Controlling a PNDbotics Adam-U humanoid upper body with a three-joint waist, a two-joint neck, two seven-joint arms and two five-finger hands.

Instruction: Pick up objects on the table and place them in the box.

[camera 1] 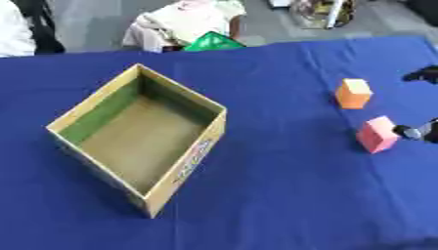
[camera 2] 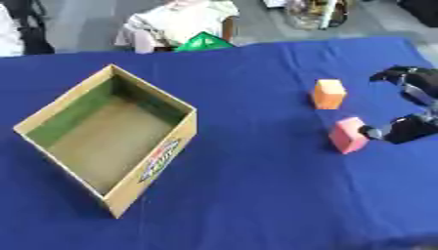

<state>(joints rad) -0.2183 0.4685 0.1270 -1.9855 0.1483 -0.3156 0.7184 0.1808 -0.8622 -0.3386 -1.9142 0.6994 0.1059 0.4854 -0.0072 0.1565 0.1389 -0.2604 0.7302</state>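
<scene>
The pink foam-like cube (camera 2: 347,135) sits on the blue cloth-covered tabletop (camera 2: 256,195), at about 3 o'clock from the open cardboard box (camera 2: 107,134) and well apart from it. The orange cube (camera 2: 328,93) stands near it, at roughly 12 o'clock from the pink one. Neither is in the box, which looks empty, so both of the 2 cubes remain to be moved.

The robot's right hand (camera 2: 409,128) comes in from the 3 o'clock edge. One of its fingers (camera 2: 373,132) touches or nearly touches the pink cube's right face, while the upper fingers arch wide above and to the right, curled round nothing. The hand reads as spread for a grasp, not yet closed. The left hand shows in neither view.

The risk here is a push instead of a pinch: with contact on only 1 face, closing could slide or tip the pink cube toward 9 o'clock on the cloth. A wide sweep could also knock the orange cube.
</scene>
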